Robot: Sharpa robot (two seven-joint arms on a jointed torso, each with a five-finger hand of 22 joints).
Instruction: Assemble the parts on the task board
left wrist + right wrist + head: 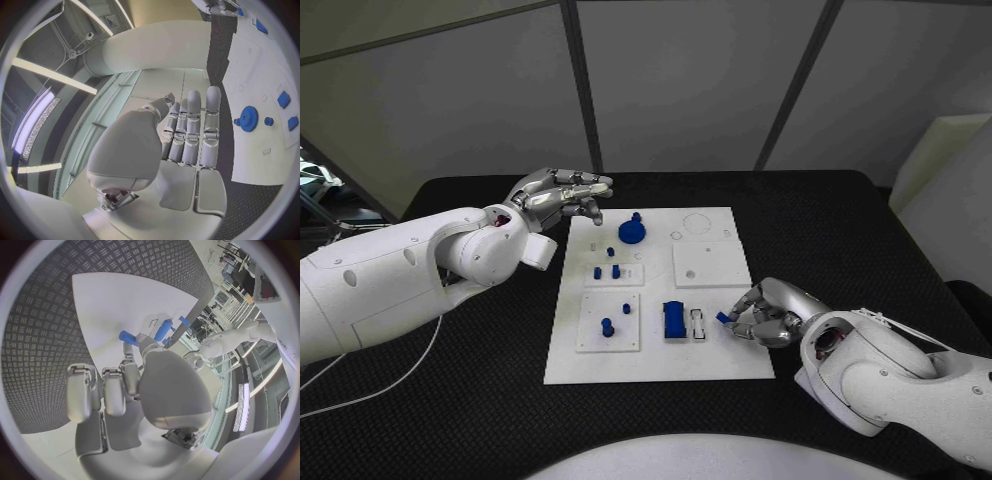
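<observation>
The white task board (661,355) lies in the middle of the table. On it are a blue gear (633,231), several small blue pegs (606,271) and a blue block (674,319) standing in a white frame. My right hand (770,314) hangs above the board's right edge and pinches a small blue part (726,318) between thumb and finger; the right wrist view shows that part (128,336) at the fingertips over the board (106,300). My left hand (561,196) hangs above the table beside the board's far left corner, holding nothing, fingers straight (190,127), with the gear (249,118) beyond them.
Black ridged table top (473,400) surrounds the board. Raised white sub-plates (708,265) sit on the board. A pale panel (935,160) stands at the table's far right. Grey wall panels close the back.
</observation>
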